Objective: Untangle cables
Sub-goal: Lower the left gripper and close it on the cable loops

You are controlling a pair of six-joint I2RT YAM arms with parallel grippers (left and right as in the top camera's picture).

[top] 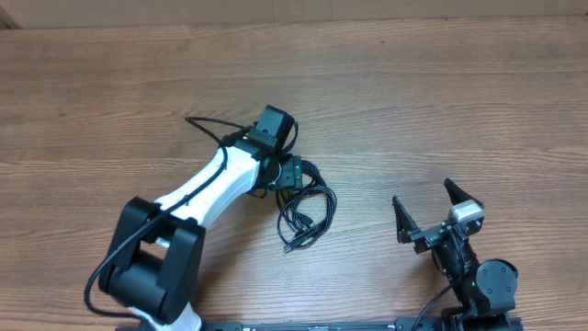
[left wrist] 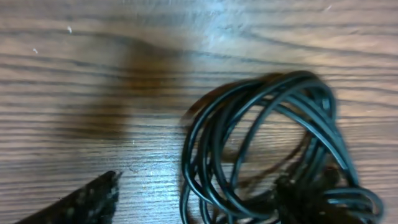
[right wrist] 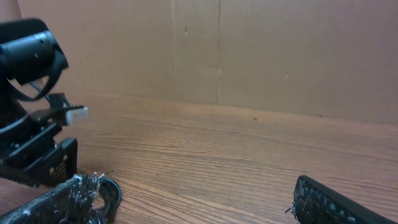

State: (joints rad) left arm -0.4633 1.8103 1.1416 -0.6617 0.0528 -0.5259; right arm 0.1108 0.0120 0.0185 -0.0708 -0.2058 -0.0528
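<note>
Since the left wrist cam is blurred, I can only half-read the left gripper (top: 296,179). One finger (left wrist: 87,200) sits low at the left of that view, well off centre, so the jaws look spread, and the other finger is prob lost in the dark smear at lower right. From overhead, that gripper hangs about mid-table (top: 459,83), slightly nearer the near edge than the far one. It's right at the far end of the cables (top: 308,216), and I can't tell if it's touching them. The cables are one loose bundle of thin black loops lying flat on the wood, w/ a couple of ends trailing toward the near edge. In the wrist view they're overlapping coils (left wrist: 273,155) just right of the finger, apart from it. The arm's own thicker lead (top: 207,127) loops out on the far-left side of the wrist. The right gripper (top: 428,210) is well apart from the bundle, close to the near edge toward the near-right corner. Its jaws are wide apart and hold nothing, and its cam looks out across the table to the other arm and the wall behind.
</note>
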